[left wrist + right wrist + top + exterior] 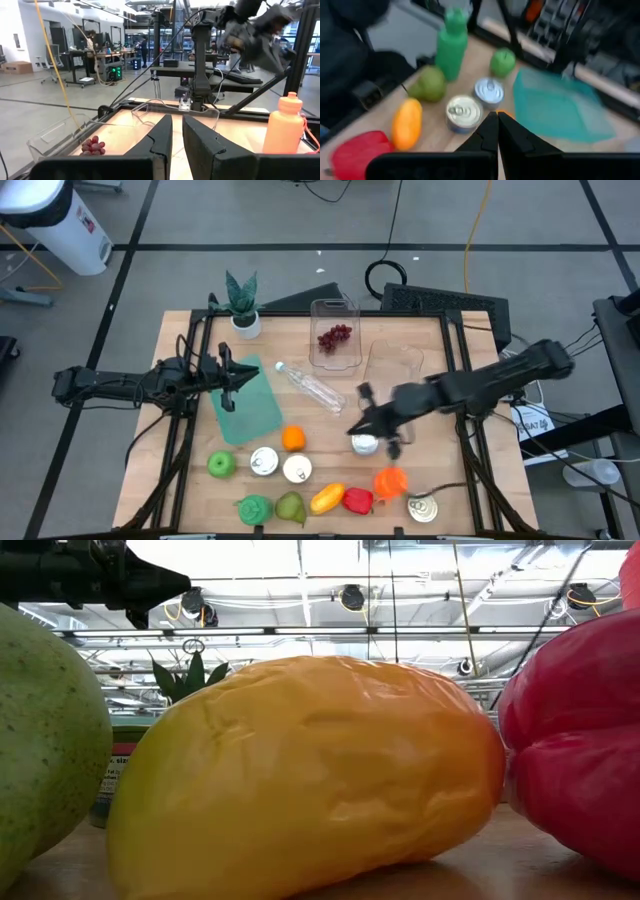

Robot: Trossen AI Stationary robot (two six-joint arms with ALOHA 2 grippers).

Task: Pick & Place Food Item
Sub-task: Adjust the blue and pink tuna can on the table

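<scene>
Over the right half of the wooden table (180, 480), the right gripper (372, 423) hangs with its fingers pressed together and nothing between them, well above a silver can (365, 444), not touching it. Its wrist view looks down on a yellow mango (407, 124), a red pepper (357, 150), a green pear (430, 84), two tins (464, 112), a green apple (503, 62) and a teal tray (560, 107). Along the near edge the pear, mango and pepper lie in a row, mango (328, 498) touching pepper (358, 500). An orange (293, 438) sits beside the tray. Red grapes (335, 335) rest inside a clear container (334, 308) at the far side. The left gripper (232, 377) waits over the tray's far corner, closed and empty.
</scene>
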